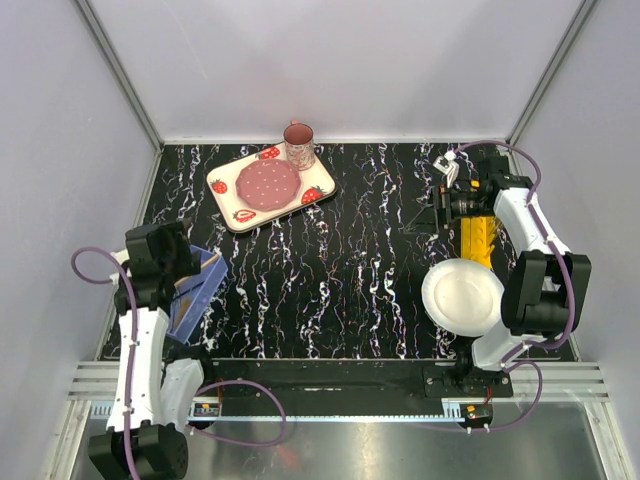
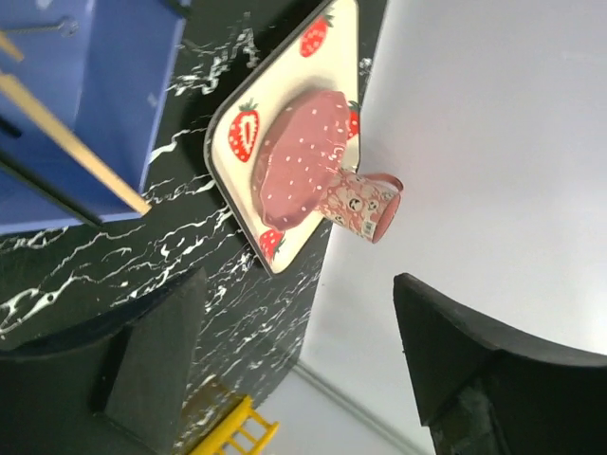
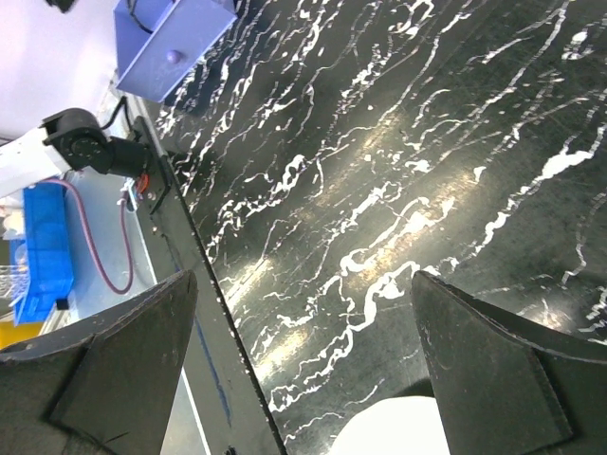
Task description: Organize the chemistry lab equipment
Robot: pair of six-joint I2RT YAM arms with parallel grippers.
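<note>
A blue box [image 1: 197, 290] lies at the table's left edge. In the left wrist view the blue box [image 2: 114, 66] holds a slender wooden-handled tool [image 2: 76, 147], a dark thin rod beside it, and a bit of metal wire [image 2: 43, 28] at the top left. No glass test tubes can be made out. My left gripper [image 1: 185, 262] hovers beside the box; its jaws are wide open and empty [image 2: 303, 370]. My right gripper [image 1: 418, 218] is at the right, above bare table, open and empty [image 3: 303, 370].
A strawberry-patterned tray [image 1: 225, 205] with a pink lid and a pink mug [image 1: 299, 145] stands at the back centre. A yellow rack [image 1: 478, 238] and a round white plate [image 1: 462, 297] are at the right, by the right arm. Walls enclose the table.
</note>
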